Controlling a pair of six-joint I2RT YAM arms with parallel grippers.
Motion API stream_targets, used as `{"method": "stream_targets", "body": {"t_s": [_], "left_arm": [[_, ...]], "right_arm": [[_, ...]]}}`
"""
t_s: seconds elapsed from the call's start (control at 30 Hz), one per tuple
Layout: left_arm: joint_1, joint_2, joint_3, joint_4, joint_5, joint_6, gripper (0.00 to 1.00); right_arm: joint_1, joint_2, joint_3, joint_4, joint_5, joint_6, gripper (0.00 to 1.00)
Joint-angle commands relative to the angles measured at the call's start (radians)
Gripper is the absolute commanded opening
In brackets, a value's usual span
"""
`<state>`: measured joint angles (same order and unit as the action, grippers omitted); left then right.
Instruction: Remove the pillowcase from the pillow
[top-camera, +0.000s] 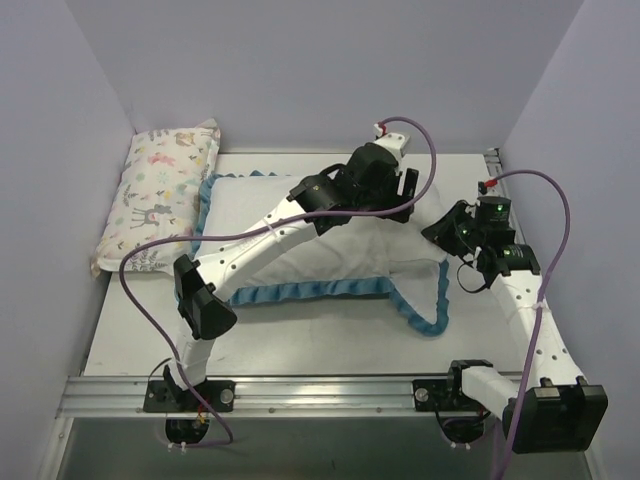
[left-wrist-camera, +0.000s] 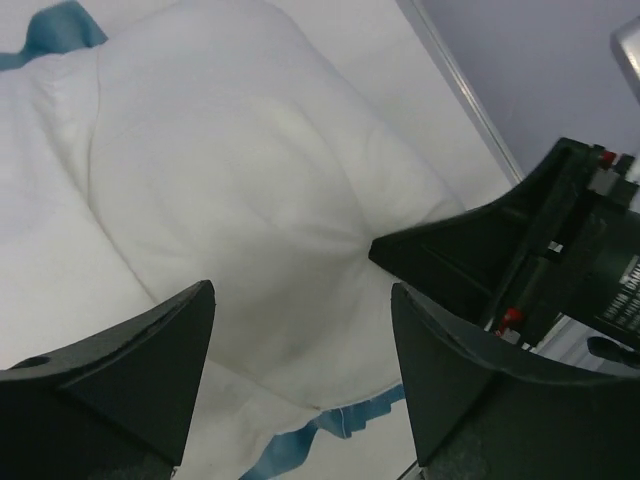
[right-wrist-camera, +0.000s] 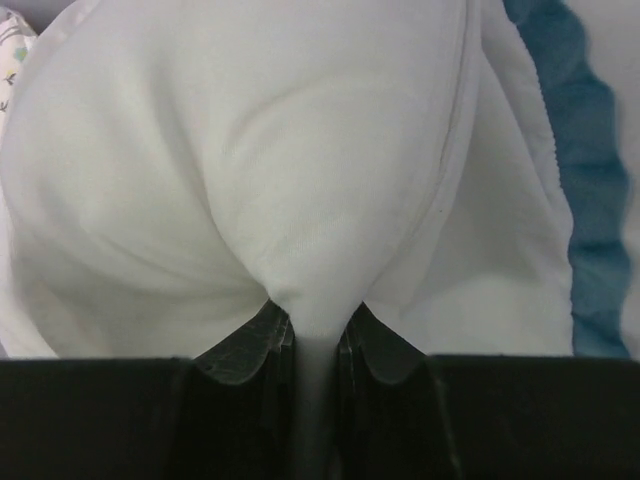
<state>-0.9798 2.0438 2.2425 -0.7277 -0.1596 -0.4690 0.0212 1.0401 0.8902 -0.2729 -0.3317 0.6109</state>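
The pillowcase (top-camera: 245, 205) lies on the table with its plain white reverse up and its blue ruffled trim (top-camera: 320, 290) along the near edge. The plump white pillow (left-wrist-camera: 250, 180) bulges from its right end. My right gripper (right-wrist-camera: 315, 320) is shut on a pinch of the pillow's white fabric (right-wrist-camera: 300, 200); its dark fingers (left-wrist-camera: 450, 250) also show in the left wrist view. My left gripper (left-wrist-camera: 300, 300) is open and empty, hovering just above the pillow beside the right gripper (top-camera: 437, 232). The pillowcase's edge with blue trim (left-wrist-camera: 340, 420) lies under it.
A smaller pillow with pastel animal prints (top-camera: 165, 190) lies along the left wall, touching the pillowcase's left end. Purple walls close in the back and both sides. A metal rail (top-camera: 320, 395) runs along the table's near edge (top-camera: 320, 340).
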Motion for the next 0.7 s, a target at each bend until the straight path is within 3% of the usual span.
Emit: {"method": "stream_targets", "body": {"t_s": [0.0,0.07,0.17,0.27,0.33,0.5,0.57,0.67], "left_arm": [[0.006,-0.155,-0.024,0.048,0.008,0.059,0.8],[0.004,-0.254,-0.114,0.039,-0.09,0.052,0.81],[0.01,-0.429,-0.363,0.034,-0.309,-0.051,0.82],[0.055,-0.607,-0.649,0.031,-0.415,-0.159,0.82],[0.11,-0.725,-0.839,0.028,-0.435,-0.209,0.83],[0.196,-0.872,-1.107,0.115,-0.353,-0.243,0.91],[0.202,-0.873,-1.141,0.184,-0.313,-0.212,0.97],[0.202,-0.849,-1.161,0.286,-0.268,-0.188,0.97]], "right_arm": [[0.005,0.023,0.094,-0.006,0.138,-0.059,0.0],[0.003,0.04,0.119,-0.029,0.175,-0.075,0.0],[-0.013,0.064,0.162,-0.046,0.21,-0.089,0.0],[-0.015,0.093,0.219,-0.063,0.217,-0.096,0.0],[-0.01,0.106,0.251,-0.074,0.214,-0.099,0.0],[0.029,0.11,0.262,-0.08,0.224,-0.108,0.0],[0.039,0.113,0.26,-0.08,0.226,-0.109,0.0],[0.046,0.106,0.254,-0.084,0.229,-0.117,0.0]]}}
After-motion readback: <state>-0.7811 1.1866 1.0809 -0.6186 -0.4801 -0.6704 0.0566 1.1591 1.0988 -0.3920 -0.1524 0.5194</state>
